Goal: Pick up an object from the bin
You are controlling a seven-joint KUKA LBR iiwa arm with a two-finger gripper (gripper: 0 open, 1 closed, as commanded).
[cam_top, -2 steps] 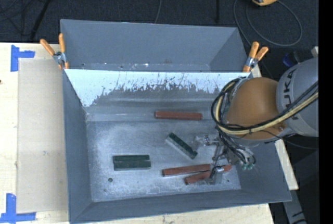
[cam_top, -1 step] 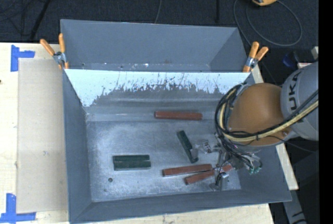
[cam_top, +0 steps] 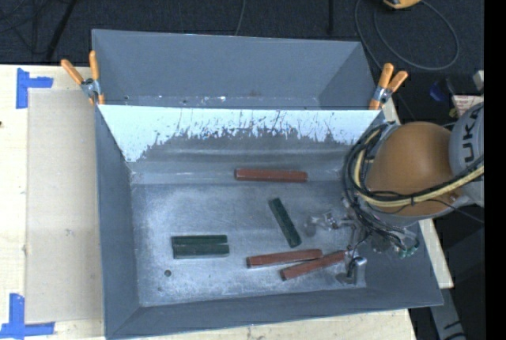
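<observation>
Near the bin's (cam_top: 237, 81) front right corner: gripper (cam_top: 338, 248) is hovering, fingers spread apart.
Two brown sticks (cam_top: 296, 261) are lying beneath it, side by side, their right ends reaching between the fingers.

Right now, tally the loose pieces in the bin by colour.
Reddish-brown bars: 3
Dark green bars: 3
Total: 6
</observation>
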